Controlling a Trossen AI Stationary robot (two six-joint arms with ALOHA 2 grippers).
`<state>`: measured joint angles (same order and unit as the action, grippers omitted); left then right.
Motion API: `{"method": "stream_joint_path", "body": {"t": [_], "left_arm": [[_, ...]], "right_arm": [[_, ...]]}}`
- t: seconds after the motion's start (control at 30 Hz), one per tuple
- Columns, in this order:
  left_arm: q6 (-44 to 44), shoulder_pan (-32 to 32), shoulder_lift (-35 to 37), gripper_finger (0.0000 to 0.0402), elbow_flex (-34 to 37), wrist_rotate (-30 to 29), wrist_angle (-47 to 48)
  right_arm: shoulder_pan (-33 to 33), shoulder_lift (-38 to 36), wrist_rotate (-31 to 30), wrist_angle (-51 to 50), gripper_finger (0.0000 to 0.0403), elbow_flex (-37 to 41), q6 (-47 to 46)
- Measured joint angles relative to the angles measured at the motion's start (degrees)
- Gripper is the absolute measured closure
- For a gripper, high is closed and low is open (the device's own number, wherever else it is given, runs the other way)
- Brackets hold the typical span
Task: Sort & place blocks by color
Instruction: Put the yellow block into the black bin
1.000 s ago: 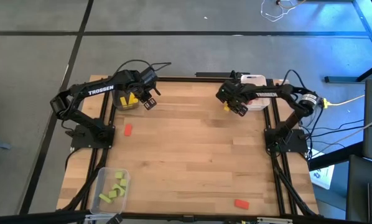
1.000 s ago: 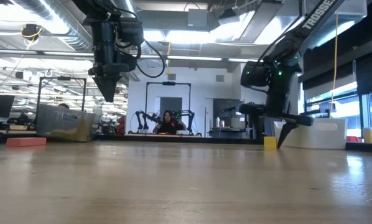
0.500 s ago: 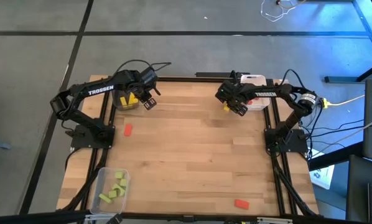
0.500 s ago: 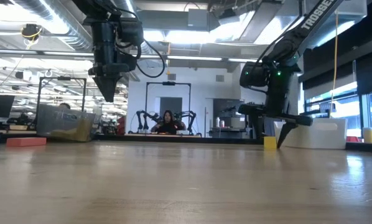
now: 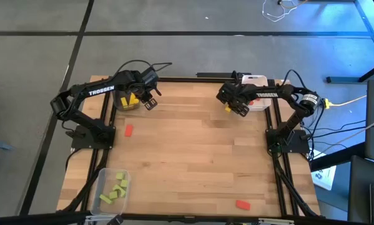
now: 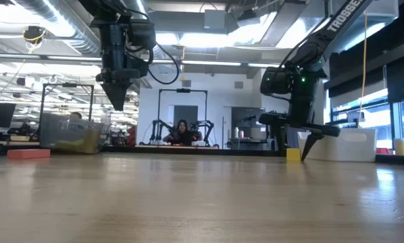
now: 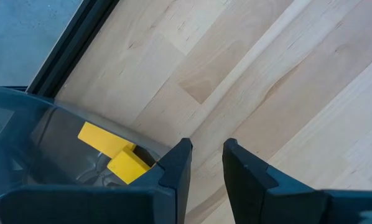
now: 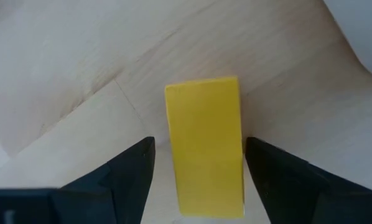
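Grey concrete floor (image 5: 174, 44) all round the wooden table (image 5: 193, 156), crossed by dark seam lines at 11 and 12 o'clock. Loose white cable (image 5: 277, 9) on the floor at 1 o'clock; blue light across the floor at 2 o'clock. Beyond the table's far edge, an open workshop: exposed ducting (image 6: 46, 30) and bright strip lights (image 6: 209, 42) overhead, white back wall (image 6: 219, 101), windows (image 6: 364, 101) at 3 o'clock. Seated person (image 6: 182, 131) at a bench, dead centre.
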<state>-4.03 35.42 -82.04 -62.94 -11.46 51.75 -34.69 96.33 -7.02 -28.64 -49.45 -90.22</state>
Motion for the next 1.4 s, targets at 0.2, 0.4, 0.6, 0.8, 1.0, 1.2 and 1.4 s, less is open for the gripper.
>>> {"method": "stream_joint_path", "body": {"t": [0.2, 0.4, 0.6, 0.8, 1.0, 1.2, 1.4], "left_arm": [[0.01, 0.0, 0.0, 0.0319, 0.0, 0.0, 0.0], [0.01, 0.0, 0.0, 0.0319, 0.0, 0.0, -0.01], [0.0, 0.0, -0.01, 0.0319, 0.0, 0.0, 0.0], [0.02, 0.0, -0.01, 0.0319, 0.0, -0.01, -0.01], [0.01, 0.0, 0.0, 0.0319, 0.0, 0.0, -0.02], [0.02, 0.0, 0.0, 0.0319, 0.0, -0.02, 0.0], [0.07, 0.0, 0.0, 0.0319, 0.0, -0.02, -0.02]], "right_arm": [[0.82, 0.02, -1.24, -0.61, 0.0146, 0.07, 0.1], [0.8, 0.02, -1.23, -0.81, 0.0177, 0.13, -0.79], [1.78, 0.0, -2.16, -0.63, 0.0266, 0.28, 0.67], [2.57, 0.05, -1.48, 0.54, 0.0273, 0.26, 7.0], [2.72, -0.19, 3.12, 0.56, 0.0273, -0.96, 16.3], [3.85, -0.24, 3.31, 0.22, 0.0273, -6.03, 27.34], [5.84, -0.28, 3.32, 0.26, 0.0273, -13.07, 40.56]]}}
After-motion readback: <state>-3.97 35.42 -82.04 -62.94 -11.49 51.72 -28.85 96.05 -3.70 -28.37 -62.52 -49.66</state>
